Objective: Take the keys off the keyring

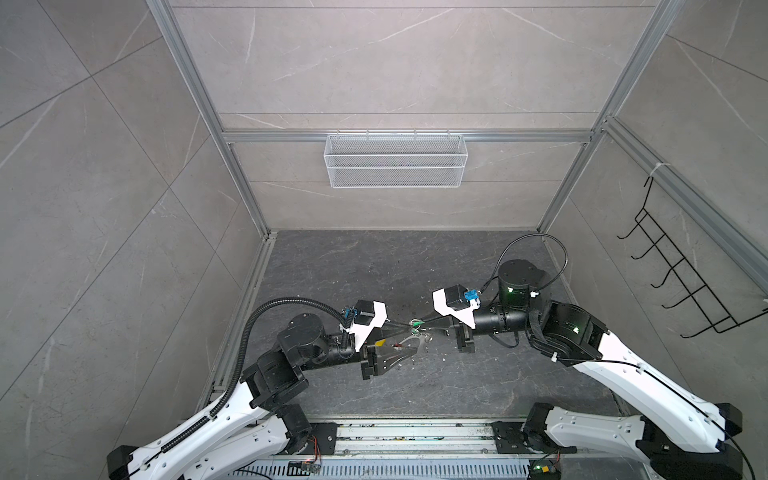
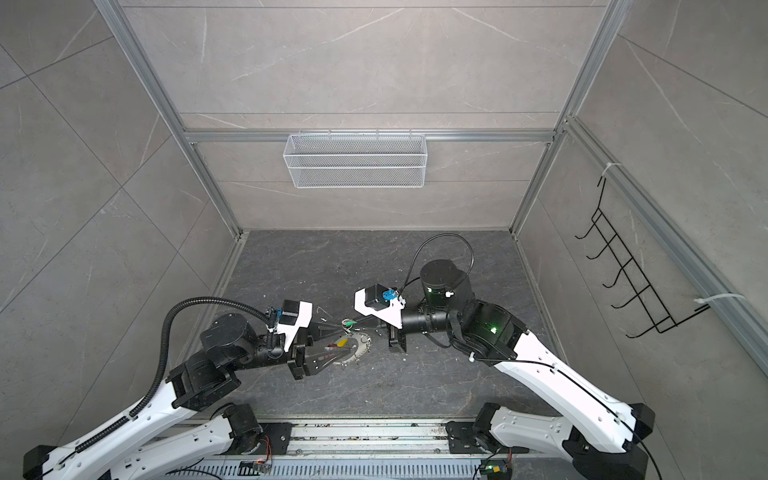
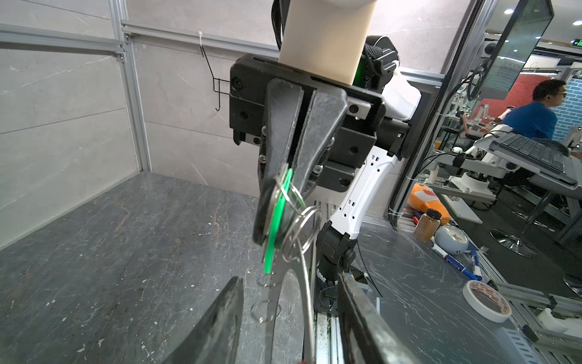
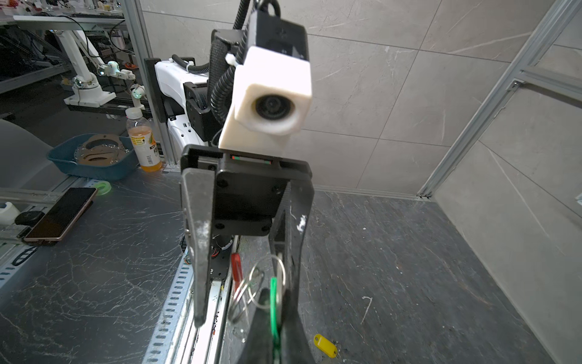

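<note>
My right gripper (image 4: 273, 304) is shut on the green tag (image 4: 274, 312) of one key, held edge-on above the table; the tag (image 3: 274, 227) also shows in the left wrist view. Silver split rings (image 3: 302, 227) link it to the keyring (image 3: 308, 299), a thin grey wire hoop with a red sleeve (image 4: 236, 271). The hoop runs between the parted fingers of my left gripper (image 3: 289, 277), and I see no contact with them. The yellow-tagged key (image 4: 325, 345) lies loose on the dark table, beside the left gripper (image 1: 412, 341) in both top views.
A white mesh basket (image 1: 395, 160) hangs on the back wall. A black wire hook rack (image 1: 685, 286) is on the right wall. Small loose rings (image 3: 264, 312) lie on the table under the grippers. An aluminium rail (image 1: 415, 436) runs along the front edge.
</note>
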